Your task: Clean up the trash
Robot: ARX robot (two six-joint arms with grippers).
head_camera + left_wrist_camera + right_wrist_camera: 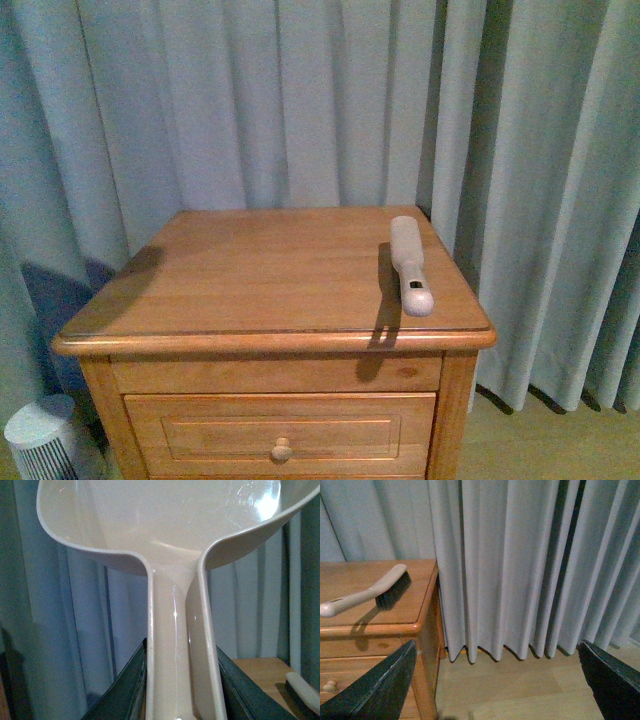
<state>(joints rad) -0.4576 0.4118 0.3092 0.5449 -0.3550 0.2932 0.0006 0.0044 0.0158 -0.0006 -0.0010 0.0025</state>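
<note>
Left wrist view: our left gripper (182, 700) clamps the dustpan (165, 525) handle, ready for sweepings; our right gripper (495, 685) gapes empty, the brush (370, 594) ungrasped.

Glossy plastic dustpan (170, 555), wooden nightstand (270, 270) (satin sheen)

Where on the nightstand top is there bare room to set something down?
The nightstand top is bare from its left edge across the middle to the brush. The brush lies along the right edge, its handle toward the front corner, so only that strip is taken. The left gripper holds a dustpan.
</note>
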